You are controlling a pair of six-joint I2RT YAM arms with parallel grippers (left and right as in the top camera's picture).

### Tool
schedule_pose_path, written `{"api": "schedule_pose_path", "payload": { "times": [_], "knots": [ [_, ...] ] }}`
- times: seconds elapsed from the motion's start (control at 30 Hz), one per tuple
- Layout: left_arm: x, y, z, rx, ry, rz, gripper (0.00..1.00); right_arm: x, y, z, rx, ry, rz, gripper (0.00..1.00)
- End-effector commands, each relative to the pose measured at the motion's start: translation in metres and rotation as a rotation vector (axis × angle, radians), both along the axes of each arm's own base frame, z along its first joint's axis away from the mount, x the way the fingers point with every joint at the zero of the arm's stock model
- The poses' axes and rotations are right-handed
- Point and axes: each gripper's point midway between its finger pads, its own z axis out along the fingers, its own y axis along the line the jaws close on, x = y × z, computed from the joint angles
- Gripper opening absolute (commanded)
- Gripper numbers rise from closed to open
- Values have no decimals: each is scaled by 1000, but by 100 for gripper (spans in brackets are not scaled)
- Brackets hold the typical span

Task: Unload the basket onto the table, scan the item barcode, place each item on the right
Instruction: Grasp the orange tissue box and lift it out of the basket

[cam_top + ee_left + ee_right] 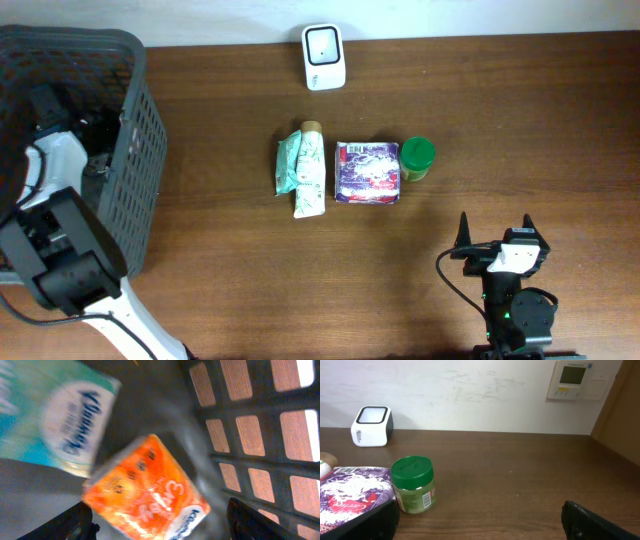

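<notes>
At frame left, inside the dark plastic mesh basket [140, 150], the left gripper [158, 512] hangs released over an orange tissue packet [142, 490]; lower right, the right gripper [495, 222] gapes wide.

orange pack [145, 497] with dark spots, teal box [50, 410] — green jar [413, 485], purple-and-white pouch [350, 497].

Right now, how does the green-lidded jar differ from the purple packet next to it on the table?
The green-lidded jar stands upright and is round; the purple packet lies flat and is squarish. The jar is green with a small label, the packet purple with white and red print. From overhead the packet looks wider than the jar. Both sit side by side on the wooden table.
</notes>
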Motion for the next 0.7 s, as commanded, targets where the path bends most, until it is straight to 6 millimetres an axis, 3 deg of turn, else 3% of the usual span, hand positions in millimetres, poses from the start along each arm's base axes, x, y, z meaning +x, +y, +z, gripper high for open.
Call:
{"api": "schedule_pose_path", "payload": {
  "times": [0.0, 0.1, 0.2, 0.23, 0.4, 0.53, 0.67],
  "knots": [
    [1, -12, -37, -64, 59, 46, 84, 0, -2, -4, 1, 6, -9, 98],
    [-1, -6, -46, -38, 79, 63, 49, 0, -2, -4, 1, 7, -9, 98],
    [-4, 2, -47, 8, 96, 70, 8, 0, -2, -4, 1, 6, -9, 98],
    [-5, 1, -48, 2, 98, 67, 0, 0, -2, -4, 1, 6, -9, 98],
    [-12, 3, -16, 4, 74, 38, 0, 0, -2, -4, 1, 6, -9, 98],
    [-25, 7, 77, 55, -44, 58, 0, 0, -2, -4, 1, 6, -9, 98],
    [-55, -6, 197, 142, -243, 63, 0, 0, -2, -4, 1, 7, -9, 98]
  ]
}}
